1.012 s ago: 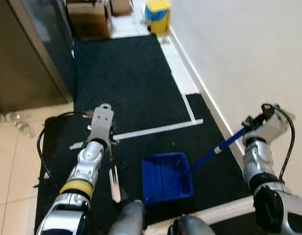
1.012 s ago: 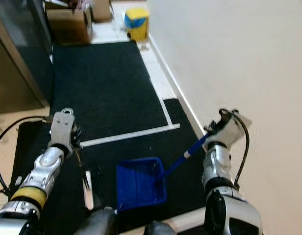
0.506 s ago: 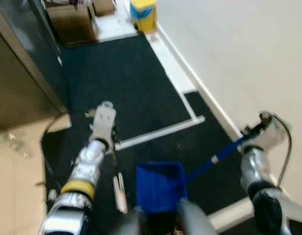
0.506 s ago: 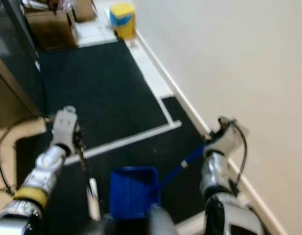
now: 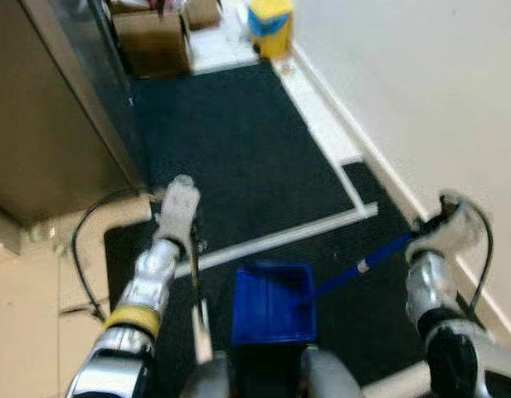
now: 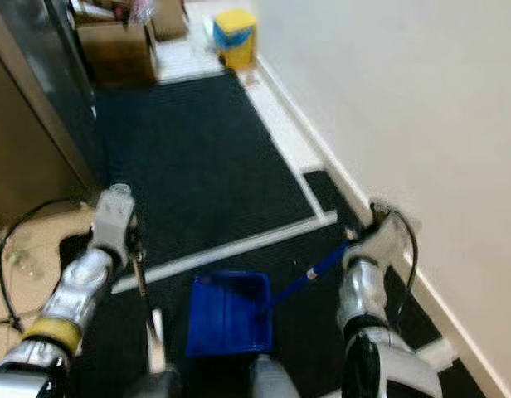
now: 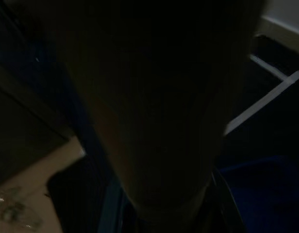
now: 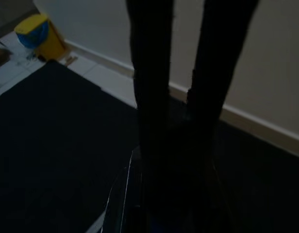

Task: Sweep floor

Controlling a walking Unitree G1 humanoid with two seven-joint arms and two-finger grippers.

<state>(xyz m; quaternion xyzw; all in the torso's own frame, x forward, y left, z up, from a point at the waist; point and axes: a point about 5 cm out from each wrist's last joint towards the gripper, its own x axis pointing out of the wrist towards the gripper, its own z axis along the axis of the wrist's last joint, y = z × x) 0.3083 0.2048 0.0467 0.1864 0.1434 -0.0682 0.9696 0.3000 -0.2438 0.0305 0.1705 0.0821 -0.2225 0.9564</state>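
Dustpan (image 5: 272, 303): a bright blue tray lying flat on the black mat (image 5: 231, 149), low and inward of the right gripper (image 5: 430, 224), whose fingers clamp the top of its blue handle (image 5: 363, 265). That handle slants down from those fingers to the pan's right side. The left gripper (image 5: 185, 236) grips a thin stick (image 5: 196, 286) that hangs straight below its fingers, ending in a pale head (image 5: 201, 340) just beside the dustpan. Between the grippers, a white strip (image 5: 280, 236) crosses the mat. A yellow bin (image 5: 268, 16) stands far ahead by the wall (image 5: 421, 75).
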